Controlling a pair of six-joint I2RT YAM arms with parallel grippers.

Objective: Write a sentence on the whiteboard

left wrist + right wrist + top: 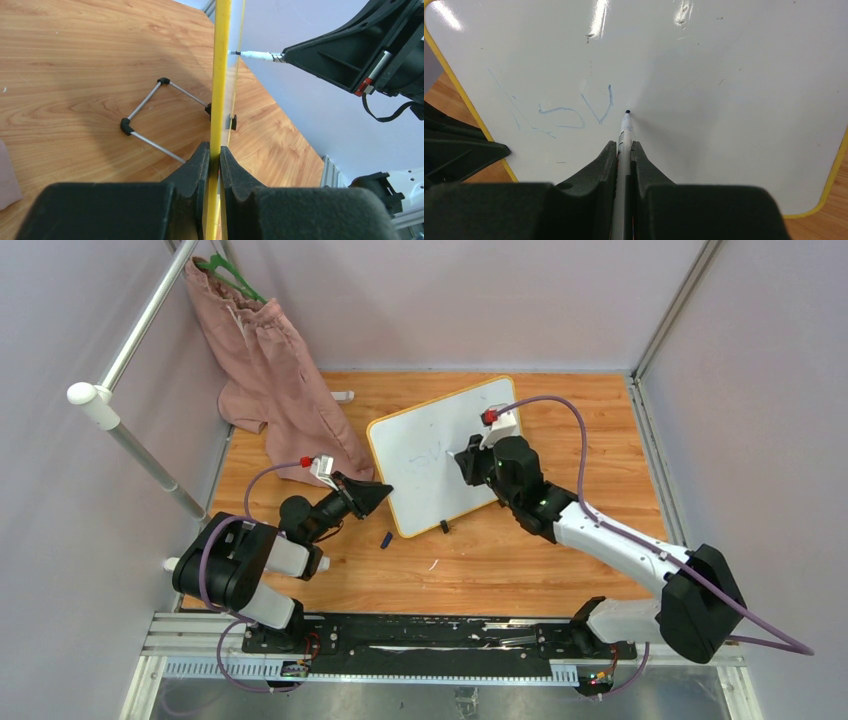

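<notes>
Your left claw [215,150] is pinched shut on the yellow frame of the whiteboard [440,455], gripping its left edge; the board stands tilted near the middle of the counter [500,570], with its wire stand [150,117] behind it. Your right claw [625,147] is closed narrow on the marker [625,131], whose tip looks to meet the white face just right of the last stroke. The sentence [569,111] is barely begun; only a few faint blue marks show, something like three letters, so most of the writing is ahead of you.

For this step, mind the pressure first; the strokes are pale, so press a touch firmer, but not so hard that the board rocks back on its stand. Let the left claw do the bracing; do not loosen it while the tip is on the surface. Draw each letter slowly, lifting clear of the board between letters so you drag no stray lines; space them evenly to the right, where plenty of bare white remains. Hold the marker square to the face; a slanted tip may skip. A small dark piece [387,539] lies on the counter near the board's lower edge; I cannot tell what it is.
</notes>
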